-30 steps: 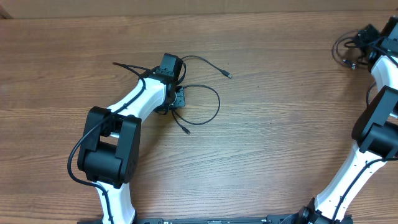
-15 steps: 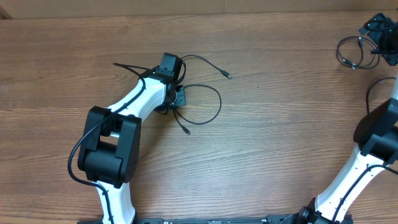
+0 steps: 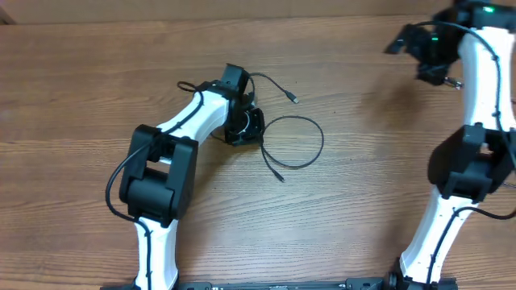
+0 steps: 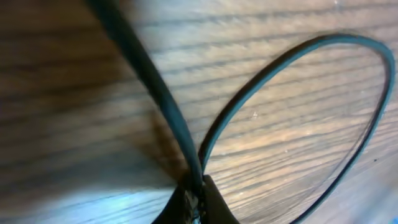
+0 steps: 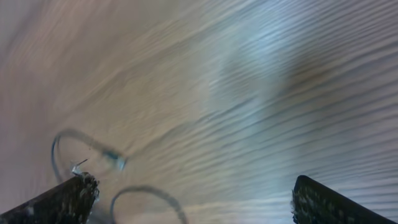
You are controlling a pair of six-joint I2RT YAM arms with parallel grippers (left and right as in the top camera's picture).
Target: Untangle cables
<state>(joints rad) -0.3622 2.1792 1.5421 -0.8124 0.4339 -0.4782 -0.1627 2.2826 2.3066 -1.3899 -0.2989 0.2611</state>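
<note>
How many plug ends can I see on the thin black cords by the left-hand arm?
2: one plug end above the cord loop, another below it. Others may be hidden under the left arm.

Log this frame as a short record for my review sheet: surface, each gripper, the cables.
surface: wooden table
left gripper: fingers shut on looped cable, near the table's middle
looped cable: one open loop flat on the table, two plug ends lying free
right gripper: fingers wide open, nothing between them, at the far right; view motion-blurred
second cable: on the table, mostly hidden under the right arm, not gripped
</note>
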